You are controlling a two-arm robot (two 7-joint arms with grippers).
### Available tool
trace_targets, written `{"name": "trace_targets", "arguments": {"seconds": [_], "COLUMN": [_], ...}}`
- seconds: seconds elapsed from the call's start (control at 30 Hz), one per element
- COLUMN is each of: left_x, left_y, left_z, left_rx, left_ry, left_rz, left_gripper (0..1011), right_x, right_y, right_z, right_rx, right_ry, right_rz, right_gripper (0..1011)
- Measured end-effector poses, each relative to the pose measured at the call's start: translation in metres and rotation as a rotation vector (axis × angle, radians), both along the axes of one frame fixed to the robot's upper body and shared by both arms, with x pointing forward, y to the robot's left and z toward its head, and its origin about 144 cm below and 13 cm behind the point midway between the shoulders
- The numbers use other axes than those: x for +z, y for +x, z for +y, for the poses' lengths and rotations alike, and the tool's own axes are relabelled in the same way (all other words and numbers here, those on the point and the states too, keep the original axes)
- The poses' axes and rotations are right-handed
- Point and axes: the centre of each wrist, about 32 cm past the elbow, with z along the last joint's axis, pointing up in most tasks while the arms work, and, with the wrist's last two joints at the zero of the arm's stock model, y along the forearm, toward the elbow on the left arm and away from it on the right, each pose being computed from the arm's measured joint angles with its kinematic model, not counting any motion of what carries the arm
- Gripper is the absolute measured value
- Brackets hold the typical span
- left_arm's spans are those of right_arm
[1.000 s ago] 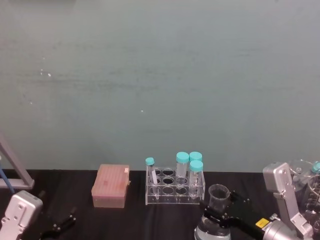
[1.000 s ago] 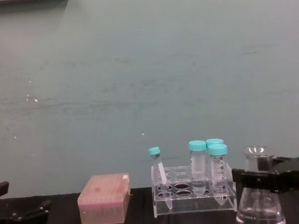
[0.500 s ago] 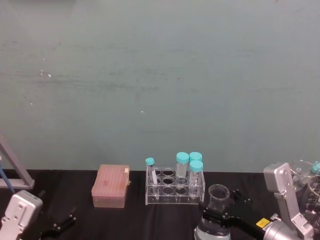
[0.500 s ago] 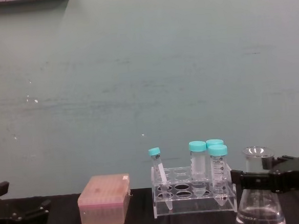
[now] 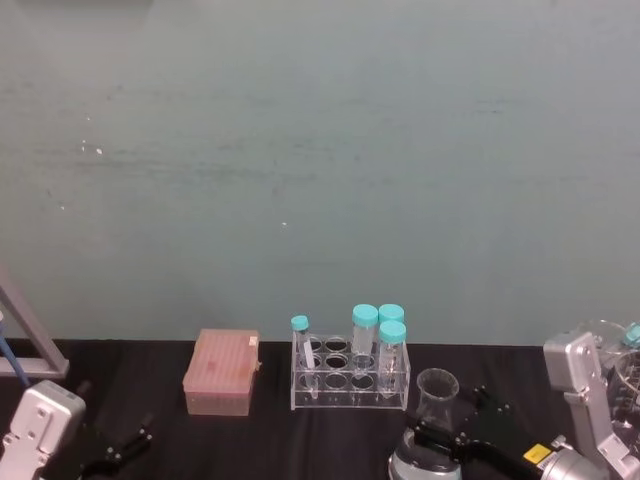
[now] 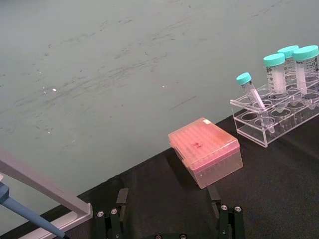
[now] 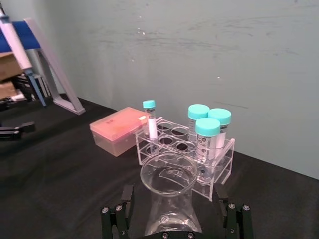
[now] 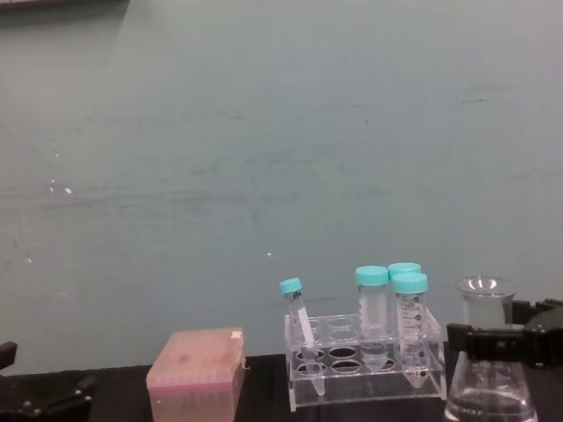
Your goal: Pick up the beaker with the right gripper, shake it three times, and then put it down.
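Note:
The beaker [image 5: 437, 388] is a clear glass conical flask standing on the black table at the front right, beside the tube rack. In the chest view the beaker's rim is a little lower than the tubes' caps. My right gripper [image 5: 450, 425] is open, one finger on each side of the beaker's neck with a gap on both sides. The right wrist view looks down on the beaker's rim [image 7: 167, 174] between the two fingers of my right gripper [image 7: 174, 201]. My left gripper [image 6: 167, 204] is parked open, low at the front left over bare table.
A clear rack [image 5: 350, 372] with several teal-capped tubes stands just left of and behind the beaker. Left of the rack sits a pink tip box [image 5: 222, 372]. A grey pipette stand [image 5: 28, 345] is at the far left, and more glassware [image 5: 612, 345] at the far right.
My right arm has drawn back slightly to the right, and its fingers now stand clear of the beaker's neck. The beaker stays upright on the table. My left arm has not moved.

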Motion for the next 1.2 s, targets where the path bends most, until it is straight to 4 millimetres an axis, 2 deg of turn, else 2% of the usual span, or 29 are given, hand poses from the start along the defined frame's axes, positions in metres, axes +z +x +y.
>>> {"name": "trace_targets", "arguments": {"seconds": [0.6,0.9,1.03,1.2], "left_x": [0.0,0.0,0.0,0.0], "left_y": [0.0,0.0,0.0,0.0], "left_z": [0.0,0.0,0.0,0.0], "left_rx": [0.0,0.0,0.0,0.0], "left_ry": [0.0,0.0,0.0,0.0], "left_rz": [0.0,0.0,0.0,0.0], "left_gripper": [1000,1000,1000,1000], "right_x": [0.013,0.018,0.012,0.004], "right_y": [-0.002,0.001,0.002,0.0], "right_z": [-0.01,-0.008,-0.009,-0.012], "right_rx": [0.046,-0.325,-0.431,-0.493], "right_ry": [0.207,-0.054,-0.16,-0.182], "right_rz": [-0.189,-0.319,-0.281,-0.192], "right_gripper": [1000,1000,1000,1000]}}
